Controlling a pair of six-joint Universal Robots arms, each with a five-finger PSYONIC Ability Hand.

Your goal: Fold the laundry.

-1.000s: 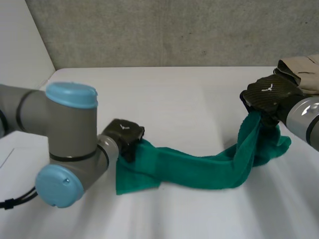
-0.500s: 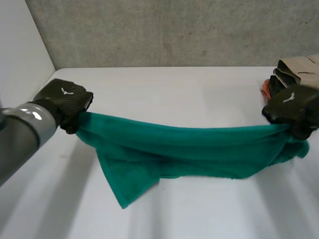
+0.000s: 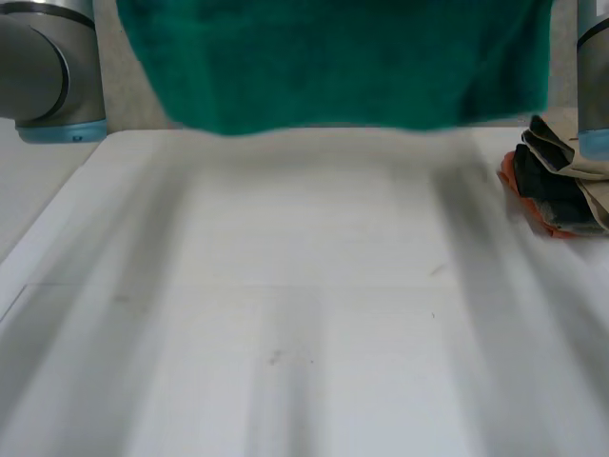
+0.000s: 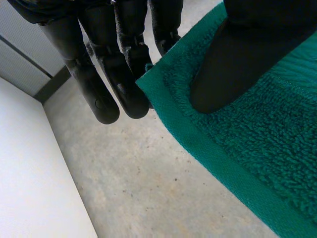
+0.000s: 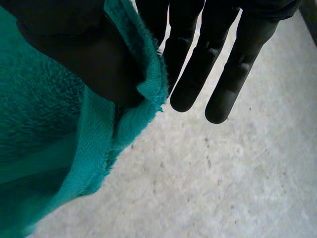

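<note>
Holding a green towel [image 3: 333, 67] aloft, stretched wide between both arms, hanging well above the white table [image 3: 285, 314] with its lower edge clear of the tabletop. Pinching one upper corner in the left hand [image 4: 119, 74], pressing the thumb [image 4: 233, 64] onto the hemmed edge against straight fingers. Pinching bunched cloth at the opposite end in the right hand [image 5: 198, 74], clamping it between thumb and fingers. Flanking the towel with the left arm [image 3: 43, 67] and right arm [image 3: 595, 67]. Sitting at the table's right edge, well apart from the towel: a pile of folded clothes [image 3: 557, 186].
</note>
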